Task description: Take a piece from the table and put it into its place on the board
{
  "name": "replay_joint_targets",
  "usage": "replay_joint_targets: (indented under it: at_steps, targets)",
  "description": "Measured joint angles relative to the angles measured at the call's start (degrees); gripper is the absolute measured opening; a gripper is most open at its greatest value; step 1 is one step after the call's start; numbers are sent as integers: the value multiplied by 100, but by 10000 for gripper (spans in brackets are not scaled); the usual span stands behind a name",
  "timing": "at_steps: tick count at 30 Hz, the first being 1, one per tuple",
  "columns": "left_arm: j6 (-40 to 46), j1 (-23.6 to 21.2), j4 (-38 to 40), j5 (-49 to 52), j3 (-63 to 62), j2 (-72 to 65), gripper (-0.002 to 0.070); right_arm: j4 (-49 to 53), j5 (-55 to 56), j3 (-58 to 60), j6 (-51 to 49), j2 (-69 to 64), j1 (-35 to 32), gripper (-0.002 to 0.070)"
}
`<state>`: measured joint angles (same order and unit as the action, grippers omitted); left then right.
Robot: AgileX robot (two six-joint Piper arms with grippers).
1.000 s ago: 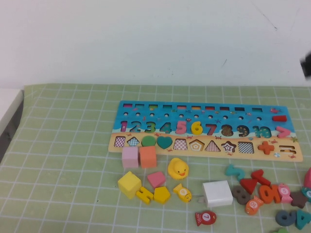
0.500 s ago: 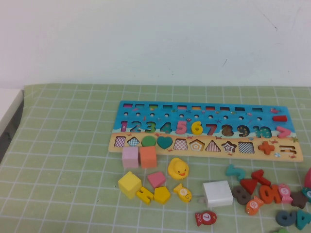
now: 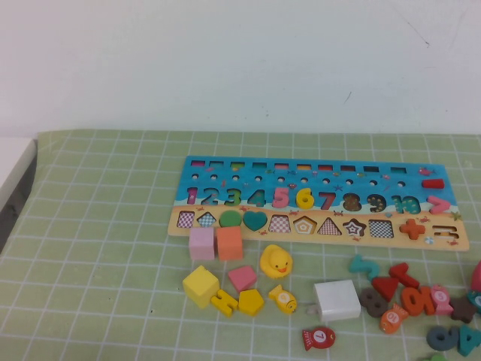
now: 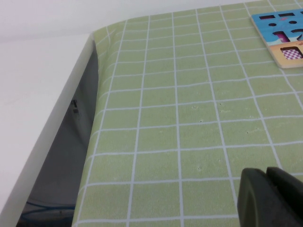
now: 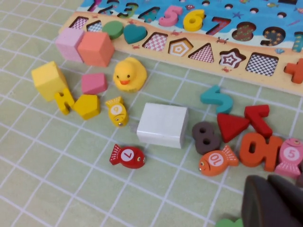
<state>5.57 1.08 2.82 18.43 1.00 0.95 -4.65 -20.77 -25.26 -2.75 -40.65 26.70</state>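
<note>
The piece (image 3: 304,198), a small flat yellow wooden "6", is sitting in its own recess in the board's (image 3: 460,242) row of numerals. It is lying flat between the pink 5 (image 3: 280,197) and the red 7 (image 3: 326,200). The long board, blue on top with a tan strip below, is lying on the green gridded surface (image 3: 98,226). In the tan strip, a green circle (image 3: 230,219) and a teal heart (image 3: 255,220) are filling their cut-outs, while neighbouring cut-outs are showing chequered bases. Nearer the camera, a yellow rubber duck (image 3: 275,262), a white block (image 3: 337,299) and loose coloured shapes and numerals are lying scattered on the mat.

The left hand (image 4: 272,198) is hanging over bare mat near the surface's left edge, well apart from the board. The right hand (image 5: 274,203) is hanging above the loose pieces at the right. Both are clenched and empty.
</note>
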Motion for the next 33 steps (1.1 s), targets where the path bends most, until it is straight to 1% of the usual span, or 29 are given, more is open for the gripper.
replay_joint_targets:
  at_steps: [4,6,8,15,19,22,25,33]
  targets:
    - [0,0,9,0,0,0,-2,110,13,93,144,260,-13,-1]
    - [0,0,13,0,0,0,-2,135,26,197,275,558,-193,-1]
    - [0,0,22,0,0,0,-2,135,59,362,364,975,-504,-1]
    - [0,0,22,0,0,0,-2,135,224,1352,417,2565,-2047,-1]
    - [0,0,22,0,0,0,-2,135,239,1904,403,3556,-2615,-1]
    - [0,0,22,0,0,0,-2,135,267,2257,378,4044,-2888,-1]
    - [0,0,22,0,0,0,-2,135,340,2589,375,4120,-3107,-1]
    - [0,0,26,0,0,0,-2,135,44,2640,366,4132,-3245,-1]
